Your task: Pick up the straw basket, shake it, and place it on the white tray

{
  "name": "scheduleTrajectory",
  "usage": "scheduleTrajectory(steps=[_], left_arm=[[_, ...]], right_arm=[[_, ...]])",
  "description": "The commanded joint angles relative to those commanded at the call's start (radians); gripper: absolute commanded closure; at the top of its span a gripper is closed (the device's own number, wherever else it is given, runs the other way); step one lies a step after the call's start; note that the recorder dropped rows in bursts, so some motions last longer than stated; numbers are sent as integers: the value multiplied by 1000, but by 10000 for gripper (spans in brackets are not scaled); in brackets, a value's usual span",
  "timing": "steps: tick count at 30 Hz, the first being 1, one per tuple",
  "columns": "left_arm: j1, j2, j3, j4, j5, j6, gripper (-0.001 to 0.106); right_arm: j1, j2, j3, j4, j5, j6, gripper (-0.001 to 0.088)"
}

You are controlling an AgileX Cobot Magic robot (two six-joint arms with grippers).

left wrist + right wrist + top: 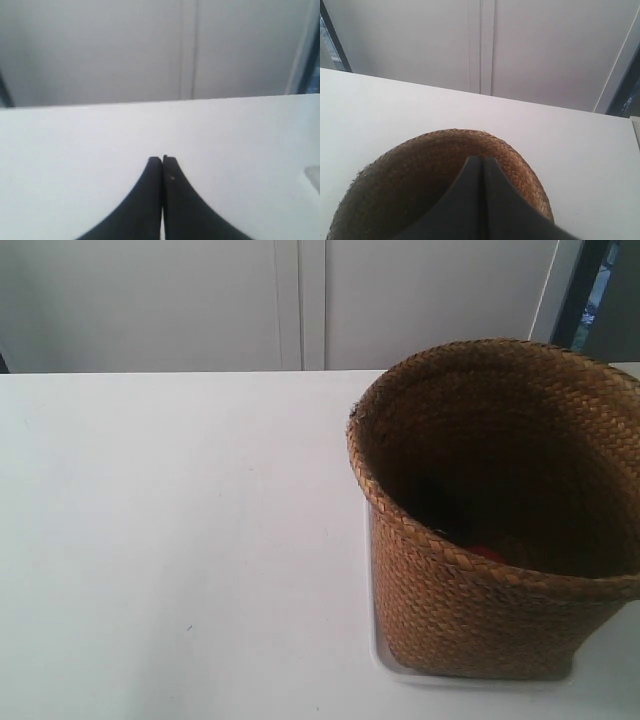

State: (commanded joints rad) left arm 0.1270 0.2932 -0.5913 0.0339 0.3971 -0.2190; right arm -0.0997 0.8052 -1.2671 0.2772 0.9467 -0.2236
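- The basket [480,610] stands upright on the tray [384,664], at about 4 o'clock on the table [170,520].
- Only a thin bit of tray shows, at the basket's 9 and 6 o'clock sides.
- A small red thing [487,552] lies inside the basket.
- The left gripper [162,159] is closed on nothing, over bare table.
- The right gripper [481,159] is closed too, its tips in front of the basket's rim.

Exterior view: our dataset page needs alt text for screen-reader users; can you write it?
A large brown straw basket stands upright on a white tray at the right of a white table, the tray's rim just showing beneath it. Something small and red lies inside; no robot arm is visible.
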Motion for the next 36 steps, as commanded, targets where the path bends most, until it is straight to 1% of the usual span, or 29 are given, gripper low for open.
scheduleTrajectory(steps=[2,5,9,13,17,22,24,27,30,31,36], left_arm=[[0,-19,31,34,-47,-2,1050],[0,-57,70,41,-108,37,1050],[0,-110,112,41,-120,65,1050],[0,-152,182,41,-144,72,1050],[0,-164,257,46,-217,89,1050],[0,-164,339,62,-225,91,1050],[0,-164,371,74,-253,91,1050],[0,-164,411,98,-328,93,1050],[0,-165,432,109,-359,93,1050],[0,-165,438,109,-357,91,1050],[-8,-165,479,101,-342,-7,1050]], right_arm=[[0,0,0,0,0,0,868],[0,0,0,0,0,0,868],[0,0,0,0,0,0,868],[0,0,0,0,0,0,868],[0,0,0,0,0,0,868],[0,0,0,0,0,0,868],[0,0,0,0,0,0,868],[0,0,0,-2,0,0,868],[0,0,0,-2,0,0,868],[0,0,0,-2,0,0,868],[0,0,0,-2,0,0,868]])
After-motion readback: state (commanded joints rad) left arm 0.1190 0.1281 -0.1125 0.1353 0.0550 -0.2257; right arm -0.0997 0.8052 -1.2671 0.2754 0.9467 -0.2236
